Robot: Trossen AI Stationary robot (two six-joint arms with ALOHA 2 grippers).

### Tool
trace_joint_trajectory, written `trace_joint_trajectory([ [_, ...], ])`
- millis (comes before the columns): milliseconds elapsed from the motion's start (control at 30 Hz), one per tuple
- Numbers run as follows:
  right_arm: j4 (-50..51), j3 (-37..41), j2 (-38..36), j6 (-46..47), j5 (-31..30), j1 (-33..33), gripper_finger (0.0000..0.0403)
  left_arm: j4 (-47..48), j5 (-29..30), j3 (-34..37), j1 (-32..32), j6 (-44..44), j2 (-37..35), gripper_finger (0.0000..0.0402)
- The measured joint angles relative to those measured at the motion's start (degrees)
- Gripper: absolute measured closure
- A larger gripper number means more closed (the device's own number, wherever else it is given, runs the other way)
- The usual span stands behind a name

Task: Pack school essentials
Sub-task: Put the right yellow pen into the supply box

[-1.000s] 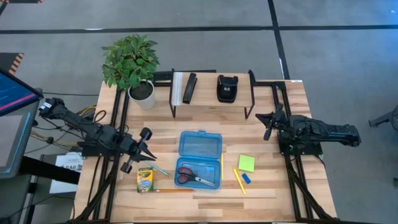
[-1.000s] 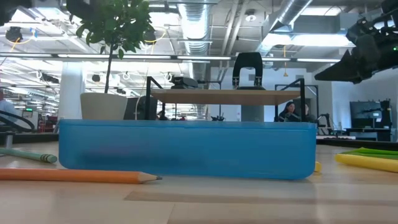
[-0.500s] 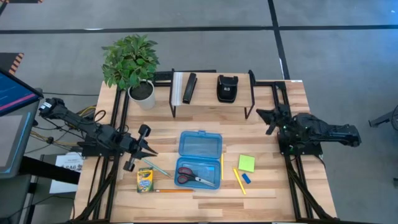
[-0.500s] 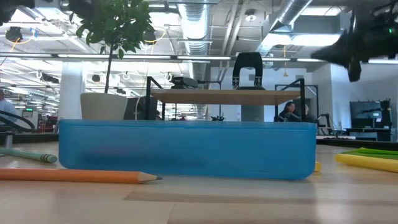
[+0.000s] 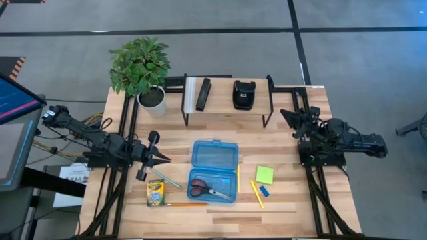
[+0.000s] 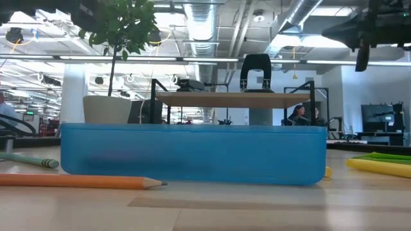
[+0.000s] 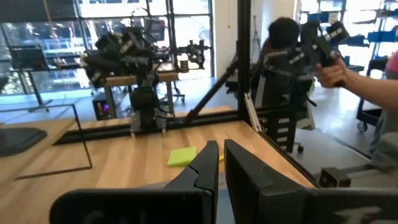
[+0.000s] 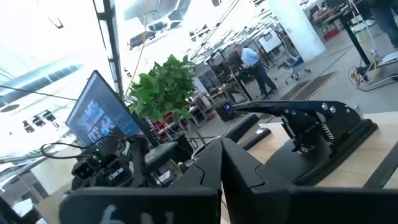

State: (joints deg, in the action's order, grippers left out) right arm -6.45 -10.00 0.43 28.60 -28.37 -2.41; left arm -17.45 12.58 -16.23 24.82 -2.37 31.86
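Note:
An open blue plastic case (image 5: 214, 159) lies mid-table, and red-handled scissors (image 5: 205, 191) lie in its near half. Yellow pencils (image 5: 257, 193) lie right of it, beside a lime-green sticky-note pad (image 5: 264, 175) and a small blue eraser (image 5: 265, 191). A green-yellow crayon box (image 5: 155, 193) and an orange pencil (image 5: 185, 205) lie at the near left. My left gripper (image 5: 161, 159) hangs shut above the table, left of the case. My right gripper (image 5: 287, 115) is shut, raised at the far right.
A low shelf (image 5: 227, 107) at the far edge carries a black stapler (image 5: 243, 95) and a black hole punch. A potted plant (image 5: 142, 67) stands at the far left. A person's hand (image 7: 348, 74) with a device shows beyond the table's right side.
My right gripper has moved toward the table's far edge and risen, turning about its wrist. My left gripper has rolled about its wrist and edged slightly toward the table's far edge. Nothing on the table has moved.

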Motion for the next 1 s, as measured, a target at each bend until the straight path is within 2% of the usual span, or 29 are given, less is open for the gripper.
trace_joint_trajectory([
  [67, -0.11, 0.00, 0.00, -0.19, 2.42, 0.00, 0.0377, 0.52, 0.30, 0.00, 0.00, -0.01, -0.83, 0.0386],
  [133, -1.00, 0.00, 0.36, -0.17, 7.53, 0.31, 0.0377, 0.60, 0.31, 0.00, 0.00, -0.14, -1.72, 0.0386],
  [233, -4.51, 0.00, 3.26, -0.20, 12.29, 1.75, 0.0377, 0.64, 0.31, 0.00, 0.00, -1.28, -2.86, 0.0386],
  [400, -6.89, -2.93, 12.78, -3.48, 10.47, 5.04, 0.0377, 1.86, 0.79, 0.00, 0.00, -1.46, -3.13, 0.0386],
  [567, -6.55, -9.74, 26.01, -4.97, 10.04, 7.49, 0.0377, 2.60, 1.66, 0.00, 0.00, -1.16, -3.13, 0.0386],
  [667, -2.04, -14.90, 32.39, -4.43, 10.04, 9.44, 0.0377, 2.97, 1.68, 0.00, 0.00, -0.17, -3.16, 0.0386],
  [800, 9.28, -23.35, 40.60, 0.10, 9.96, 13.17, 0.0377, 4.56, 1.73, 0.00, 0.00, 1.57, -3.16, 0.0386],
  [1000, 21.83, -35.49, 54.04, 4.91, 4.18, 23.04, 0.0377, 3.39, 1.75, 0.00, 0.00, 4.17, -3.46, 0.0386],
])
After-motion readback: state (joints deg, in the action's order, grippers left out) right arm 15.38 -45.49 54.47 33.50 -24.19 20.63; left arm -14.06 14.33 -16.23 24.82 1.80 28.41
